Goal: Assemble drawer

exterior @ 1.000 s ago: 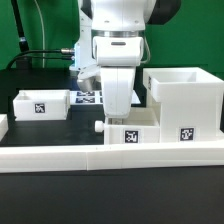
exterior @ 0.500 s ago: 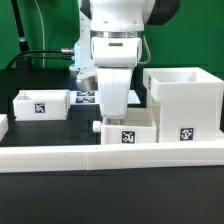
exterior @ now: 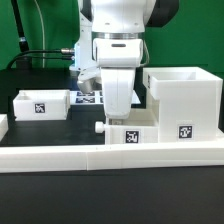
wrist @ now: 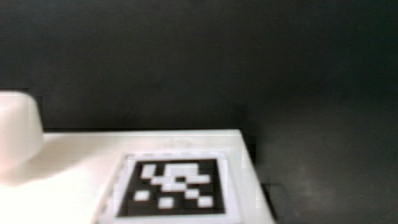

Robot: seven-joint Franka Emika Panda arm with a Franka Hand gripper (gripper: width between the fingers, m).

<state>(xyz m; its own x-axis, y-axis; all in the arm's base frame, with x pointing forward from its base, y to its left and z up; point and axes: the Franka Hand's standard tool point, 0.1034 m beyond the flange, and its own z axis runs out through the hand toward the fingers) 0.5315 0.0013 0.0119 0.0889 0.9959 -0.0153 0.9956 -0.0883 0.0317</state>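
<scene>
A small white knobbed tray (exterior: 128,132) with a square tag sits in the middle, just behind the long white wall bar. Its knob (exterior: 98,127) points to the exterior view's left. My gripper (exterior: 118,108) reaches straight down onto this tray. Its fingertips are at the tray's rim, and they most likely grip it. The wrist view shows a close, blurred tag (wrist: 175,186) on a white surface and no fingers. The large cube-like housing (exterior: 185,95) stands at the exterior view's right, touching the tray. A second small tray (exterior: 42,103) lies at the left.
The long low white wall bar (exterior: 110,156) runs across the front. The marker board (exterior: 88,98) lies on the black table behind my gripper. Black cables and a green wall are at the back left.
The middle tray's rim is about as high as it was half a second ago. My gripper has barely moved.
</scene>
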